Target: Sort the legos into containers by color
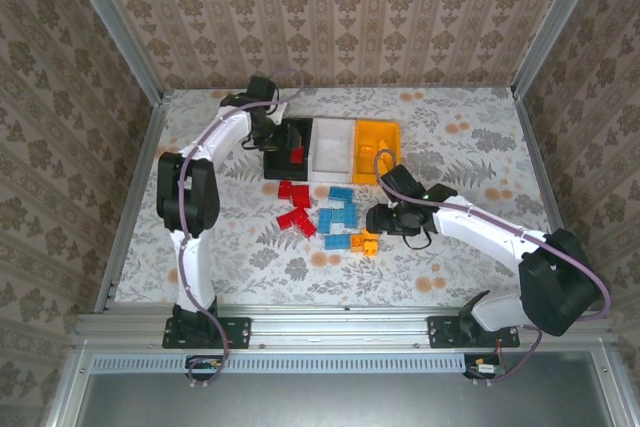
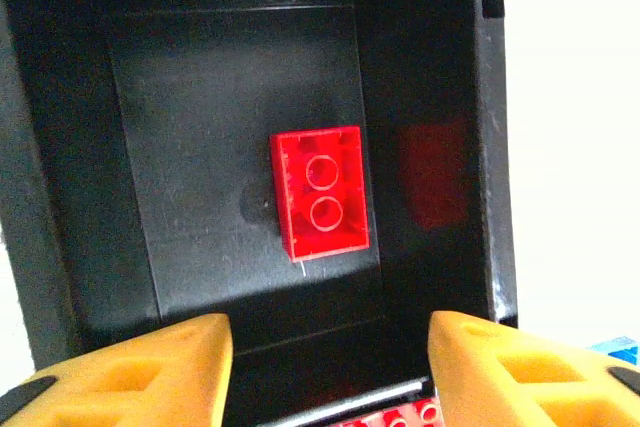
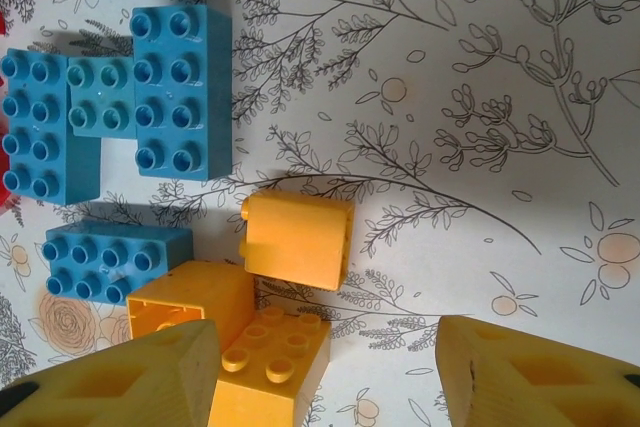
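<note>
A red lego point(image 2: 318, 192) lies underside up on the floor of the black container point(image 2: 60, 197), and my left gripper point(image 2: 330, 367) hangs open above it with nothing between its fingers. From above, the left gripper point(image 1: 274, 141) is over the black container point(image 1: 273, 165), beside the white container point(image 1: 331, 169) and the orange-yellow container point(image 1: 379, 131). My right gripper point(image 3: 325, 377) is open low over three yellow legos point(image 3: 297, 239); a studded one point(image 3: 275, 357) sits beside its left finger. Blue legos point(image 3: 180, 92) lie just beyond. Red legos point(image 1: 293, 209) and blue legos point(image 1: 338, 215) lie mid-table.
The table is covered by a floral cloth point(image 1: 470, 147) and fenced by a metal frame point(image 1: 140, 147) and patterned walls. Open cloth lies right of the yellow legos point(image 3: 500, 147). The pile sits just in front of the three containers.
</note>
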Robot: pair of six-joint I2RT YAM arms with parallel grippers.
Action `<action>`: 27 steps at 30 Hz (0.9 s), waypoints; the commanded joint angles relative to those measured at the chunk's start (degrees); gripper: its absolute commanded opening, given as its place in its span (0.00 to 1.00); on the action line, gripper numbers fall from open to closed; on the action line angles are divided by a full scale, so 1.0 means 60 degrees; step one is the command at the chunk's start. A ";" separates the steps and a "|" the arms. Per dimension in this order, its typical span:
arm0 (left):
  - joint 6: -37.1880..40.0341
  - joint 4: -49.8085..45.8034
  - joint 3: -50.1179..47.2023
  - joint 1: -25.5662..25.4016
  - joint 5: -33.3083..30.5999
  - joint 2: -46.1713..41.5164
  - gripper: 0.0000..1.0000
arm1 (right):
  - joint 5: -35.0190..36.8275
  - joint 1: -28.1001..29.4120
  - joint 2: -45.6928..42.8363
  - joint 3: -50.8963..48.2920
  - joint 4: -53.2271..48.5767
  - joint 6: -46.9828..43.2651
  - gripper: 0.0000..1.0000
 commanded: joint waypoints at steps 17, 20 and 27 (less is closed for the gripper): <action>-0.0601 0.0626 -0.6506 -0.1793 -0.0473 -0.5480 0.64 | -0.0106 0.0347 0.0147 -0.0150 0.0195 0.0261 0.61; -0.1203 0.0494 -0.6614 -0.2321 -0.0579 -0.5511 0.65 | -0.0144 0.0347 0.0141 -0.0254 0.0461 0.0282 0.61; -0.3945 0.0836 -0.7432 -0.2548 -0.0370 -0.5862 1.00 | -0.0071 0.0347 -0.0217 -0.0465 0.0519 0.0269 0.62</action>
